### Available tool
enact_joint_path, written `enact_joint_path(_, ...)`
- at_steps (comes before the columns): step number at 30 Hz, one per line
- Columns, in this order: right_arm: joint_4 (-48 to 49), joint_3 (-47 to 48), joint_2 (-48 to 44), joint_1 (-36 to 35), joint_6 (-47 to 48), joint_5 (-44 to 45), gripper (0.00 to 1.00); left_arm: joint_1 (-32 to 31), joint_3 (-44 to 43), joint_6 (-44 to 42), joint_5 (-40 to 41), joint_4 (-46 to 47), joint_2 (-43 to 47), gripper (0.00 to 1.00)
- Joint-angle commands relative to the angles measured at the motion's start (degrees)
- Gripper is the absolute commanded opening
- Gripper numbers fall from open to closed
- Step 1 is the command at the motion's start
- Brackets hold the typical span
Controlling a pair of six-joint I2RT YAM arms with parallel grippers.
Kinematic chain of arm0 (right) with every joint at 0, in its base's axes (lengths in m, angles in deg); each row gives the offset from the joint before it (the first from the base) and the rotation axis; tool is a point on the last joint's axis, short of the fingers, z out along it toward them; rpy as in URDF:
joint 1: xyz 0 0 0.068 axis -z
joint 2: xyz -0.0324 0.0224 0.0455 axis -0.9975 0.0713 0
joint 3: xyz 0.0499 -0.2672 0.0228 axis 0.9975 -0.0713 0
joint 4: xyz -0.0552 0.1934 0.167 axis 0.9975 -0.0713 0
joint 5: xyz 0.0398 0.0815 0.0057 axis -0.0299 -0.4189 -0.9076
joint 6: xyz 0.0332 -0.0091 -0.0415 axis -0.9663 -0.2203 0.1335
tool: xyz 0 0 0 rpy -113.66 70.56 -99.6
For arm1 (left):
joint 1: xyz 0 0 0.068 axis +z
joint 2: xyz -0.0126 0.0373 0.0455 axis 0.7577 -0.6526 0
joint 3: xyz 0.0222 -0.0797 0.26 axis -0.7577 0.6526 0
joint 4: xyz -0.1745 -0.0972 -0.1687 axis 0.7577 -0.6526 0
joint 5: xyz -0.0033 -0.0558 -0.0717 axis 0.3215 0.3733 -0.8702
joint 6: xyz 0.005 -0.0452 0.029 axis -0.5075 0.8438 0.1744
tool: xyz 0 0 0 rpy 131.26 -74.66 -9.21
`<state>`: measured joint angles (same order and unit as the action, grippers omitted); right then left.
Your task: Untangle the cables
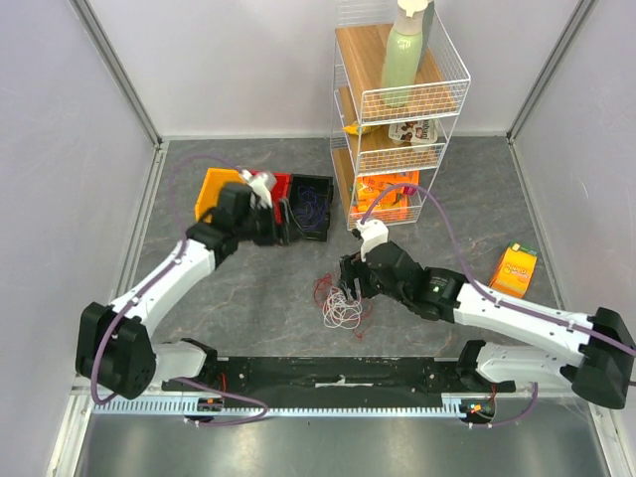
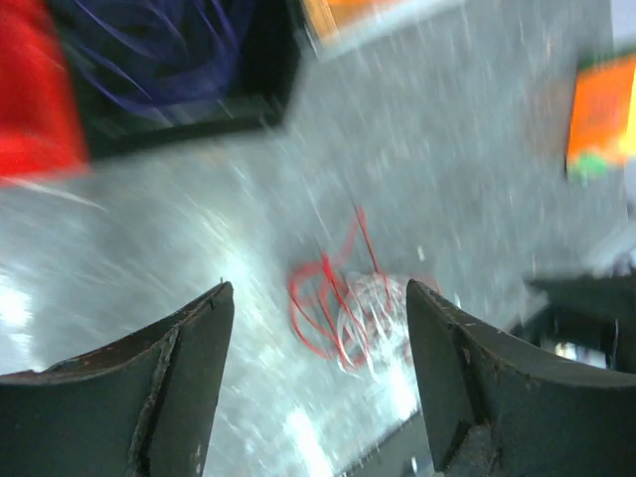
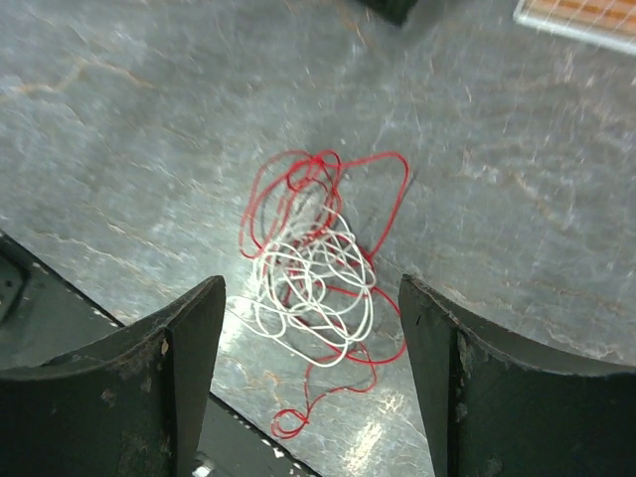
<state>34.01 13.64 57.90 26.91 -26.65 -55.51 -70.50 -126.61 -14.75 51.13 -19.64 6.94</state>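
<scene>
A tangled clump of red and white cables [image 1: 338,303] lies on the grey tabletop near the front middle. In the right wrist view the white loops [image 3: 313,283] lie over the red cable [image 3: 328,174], just ahead of the fingers. My right gripper [image 1: 348,281] [image 3: 310,283] hovers right above the clump, open and empty. My left gripper [image 1: 276,223] [image 2: 318,288] is open and empty, held up by the bins at the back left, well apart from the clump [image 2: 343,308]. Purplish cables [image 1: 310,211] [image 2: 159,40] lie inside the black bin.
An orange bin [image 1: 212,189], a red bin [image 1: 282,183] [image 2: 35,99] and a black bin [image 1: 325,184] [image 2: 199,114] stand in a row at the back left. A wire shelf rack [image 1: 452,94] stands behind. An orange box [image 1: 515,270] [image 2: 601,109] lies at the right.
</scene>
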Motion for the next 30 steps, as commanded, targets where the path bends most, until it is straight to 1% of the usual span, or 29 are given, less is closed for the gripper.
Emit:
enact_joint_path(1, 5.6, -3.6, 2.8, 2.3, -1.6, -7.1, 0.79, -9.1, 8.8, 4.6, -9.6, 7.5, 2.2, 0.77)
enact_joint_path(4, 7.6, -5.2, 5.3, 2.6, -1.6, -9.3, 0.79, -12.6, 14.9, 9.2, -8.9, 13.1, 2.8, 0.78)
enact_joint_path(6, 9.5, -6.6, 7.2, 2.8, -1.8, -10.1, 0.79, -12.6, 18.3, 14.2, -9.5, 16.0, 2.1, 0.78)
enact_joint_path(8, 11.0, -7.9, 8.5, 2.7, -2.3, -10.8, 0.79, -12.6, 20.3, 16.6, -9.6, 18.1, 1.0, 0.76)
enact_joint_path(10, 12.7, -9.1, 9.4, 2.8, -3.0, -11.4, 0.78, -12.6, 21.1, 18.7, -8.2, 18.2, -0.1, 0.73)
enact_joint_path(14, 15.2, -11.0, 10.9, 2.7, -4.5, -12.1, 0.75, -12.6, 21.9, 20.7, -5.8, 22.8, -1.1, 0.65)
enact_joint_path(18, 16.2, -11.7, 11.0, 2.8, -5.6, -12.8, 0.72, -12.6, 21.3, 22.3, -4.6, 23.1, -4.6, 0.56)
enact_joint_path(21, 15.9, -11.7, 9.8, 2.8, -5.6, -12.0, 0.72, -12.6, 21.4, 23.5, -2.9, 22.1, -6.3, 0.53)
enact_joint_path(23, 15.4, -11.6, 8.8, 2.8, -5.5, -11.2, 0.72, -12.6, 22.0, 24.6, -2.0, 22.0, -6.5, 0.53)
enact_joint_path(26, 15.1, -11.6, 8.3, 2.7, -5.5, -10.8, 0.72, -12.6, 22.7, 25.3, -1.0, 22.1, -6.3, 0.59)
enact_joint_path(30, 15.1, -11.1, 8.7, 2.7, -5.4, -11.5, 0.72, -13.0, 22.3, 25.4, -1.1, 22.6, -8.1, 0.59)
